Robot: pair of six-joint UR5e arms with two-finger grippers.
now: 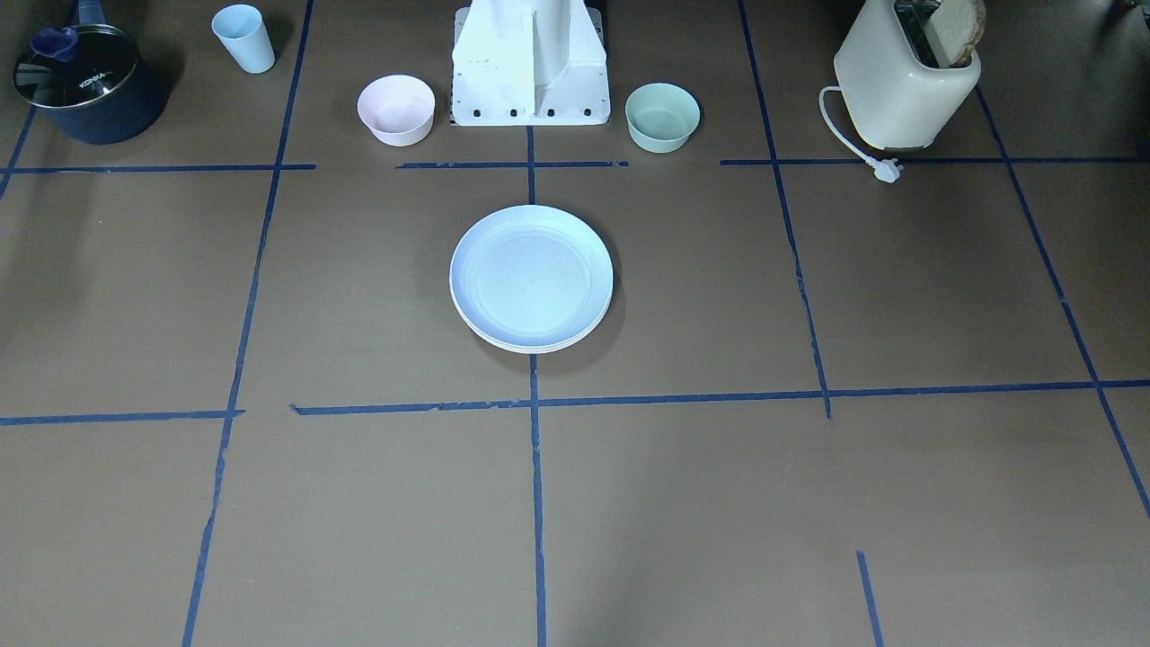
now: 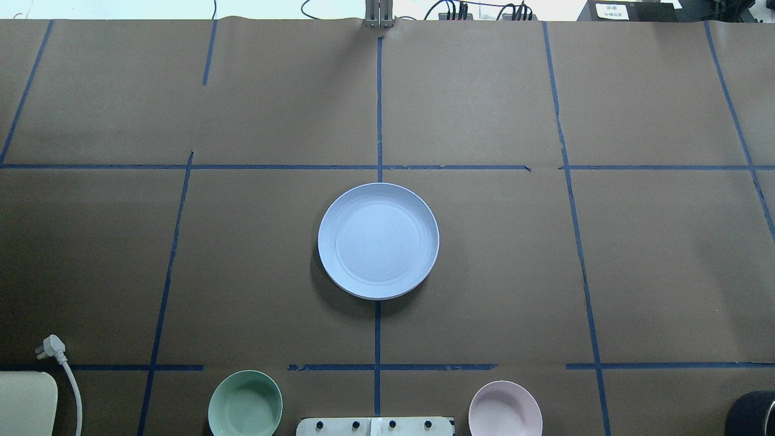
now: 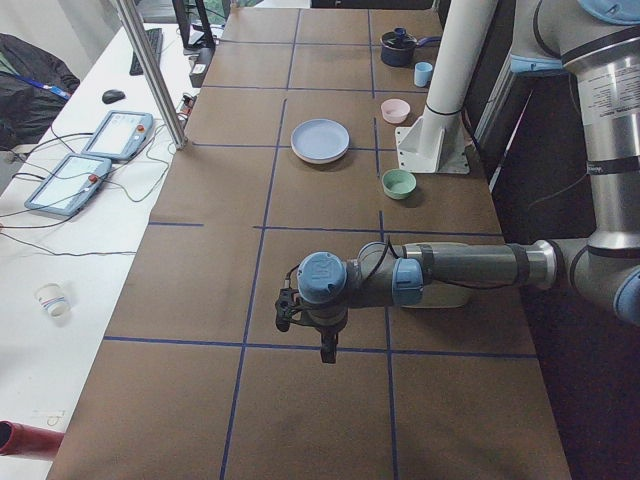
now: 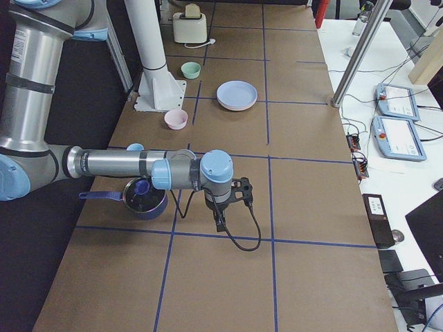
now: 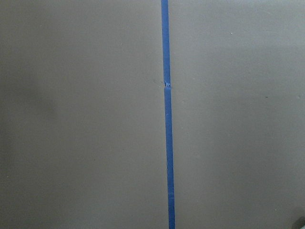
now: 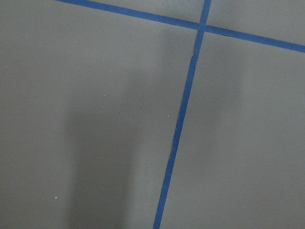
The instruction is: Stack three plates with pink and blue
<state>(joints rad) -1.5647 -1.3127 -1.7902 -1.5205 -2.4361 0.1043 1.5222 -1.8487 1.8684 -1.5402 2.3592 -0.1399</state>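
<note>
Nearest you in the side views are the two wrists. The left gripper [image 3: 327, 350] hangs point-down over the worktop [image 1: 809, 503] toward its left end, just above a blue tape line [image 3: 250, 344]. The right gripper [image 4: 220, 223] hangs the same way toward the right end, near the dark saucepan [image 4: 144, 200]. Both show only in these side views, so you cannot tell whether either pair of jaws is parted or closed. Each wrist camera looks down on brown paper and tape.

Your stack of plates [image 1: 531, 277] sits at the middle of the worktop, on the centre tape line and well apart from both arms. A blue plate [image 2: 378, 240] lies on top. Paler rims show under its edge in the front-facing view, but their colours and number are hard to make out.

Beside the white robot base [image 1: 530, 67] stand a pink bowl [image 1: 396, 109] on the robot's right and a green bowl [image 1: 662, 116] on its left. Farther left is a cream toaster [image 1: 906, 81] holding a slice of bread, and its plug [image 1: 887, 170] lies on the paper. A light blue cup [image 1: 243, 38] stands near the saucepan.
</note>
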